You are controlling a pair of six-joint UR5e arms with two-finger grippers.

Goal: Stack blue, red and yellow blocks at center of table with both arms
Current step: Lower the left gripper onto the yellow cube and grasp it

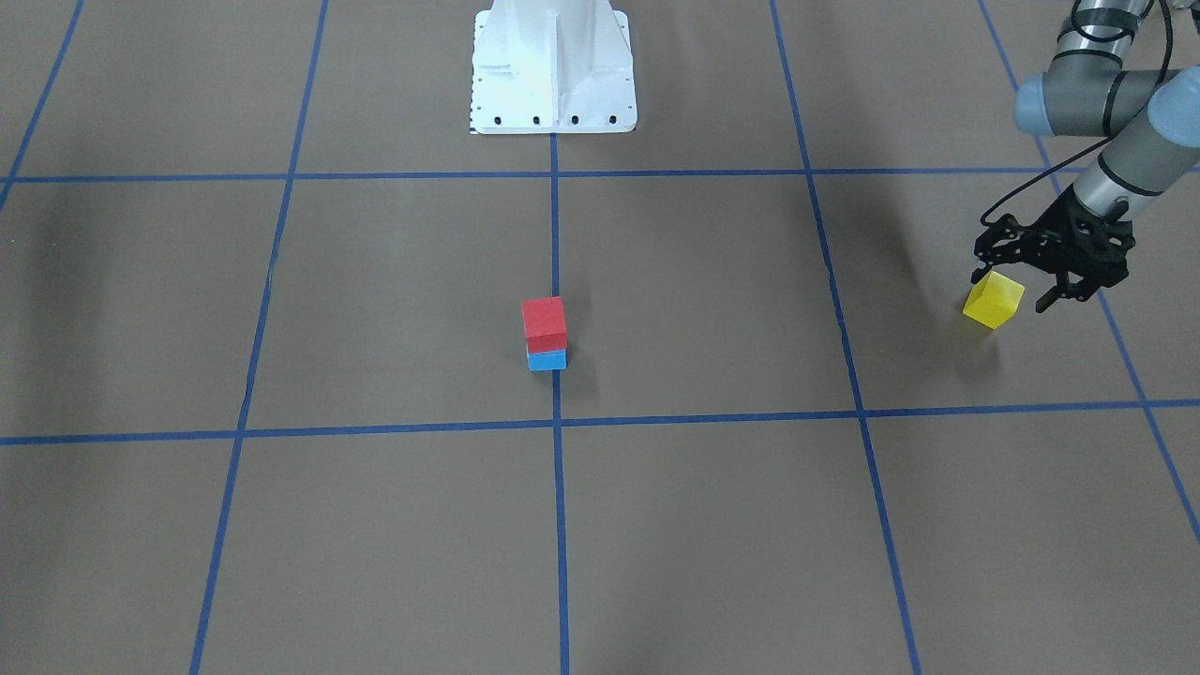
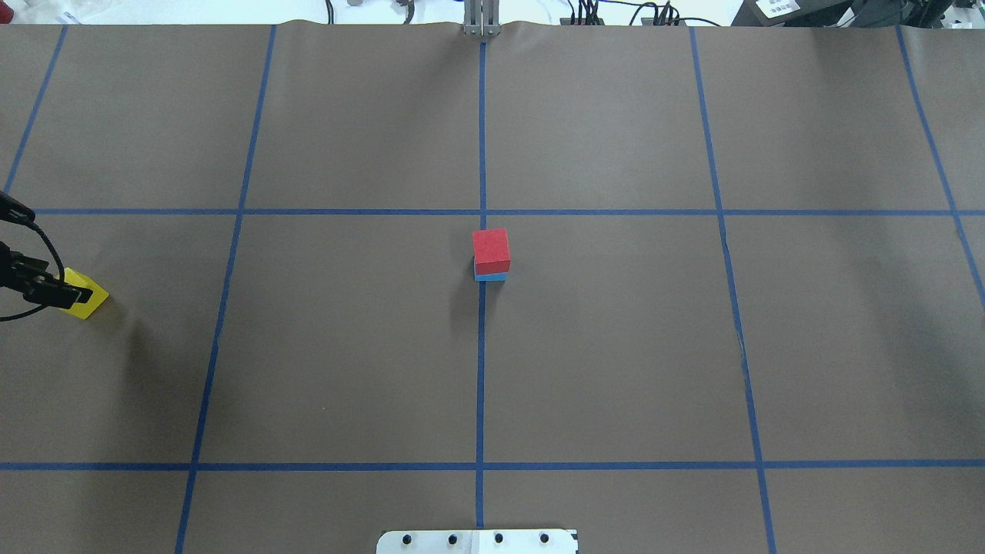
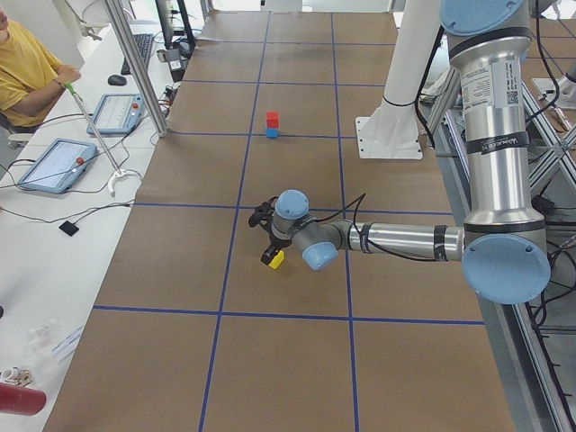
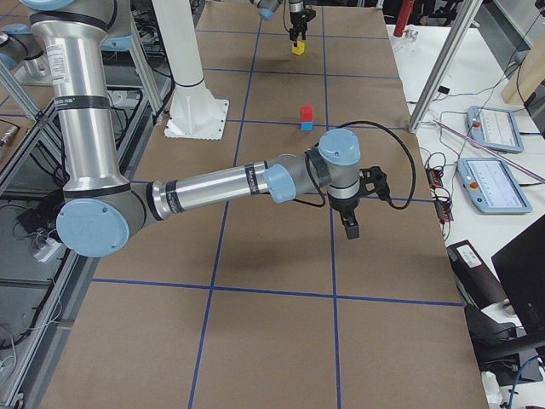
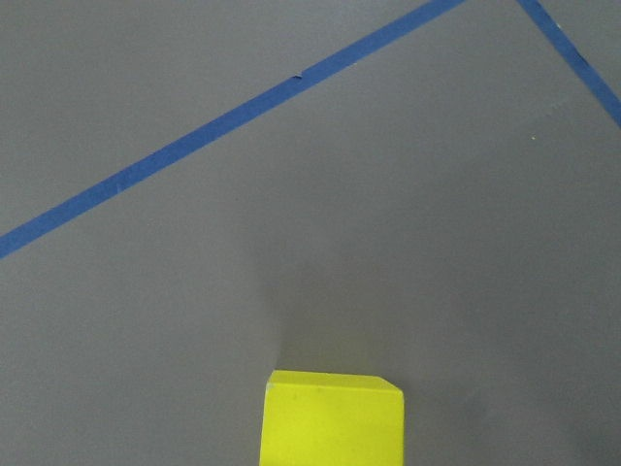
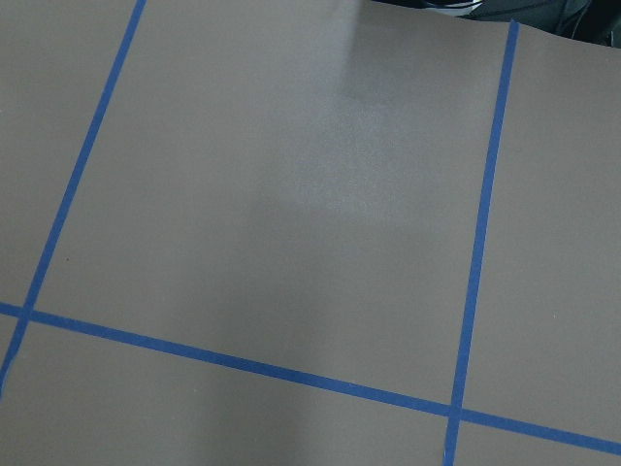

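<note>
A red block (image 1: 544, 323) sits on a blue block (image 1: 547, 360) at the table's centre, on the middle tape line; the stack also shows in the overhead view (image 2: 491, 250). A yellow block (image 1: 994, 300) lies far out on my left side, turned diagonally (image 2: 91, 296). My left gripper (image 1: 1012, 289) is right at it, fingers either side and seemingly open. The left wrist view shows the yellow block (image 5: 333, 419) at the bottom edge. My right gripper (image 4: 351, 228) hovers empty over bare table; it shows best in the exterior right view, and is open.
The white robot base (image 1: 553, 70) stands at the table's edge on my side. Blue tape lines divide the brown table (image 2: 616, 346) into squares. An operator (image 3: 27, 72) with tablets sits beyond the far edge.
</note>
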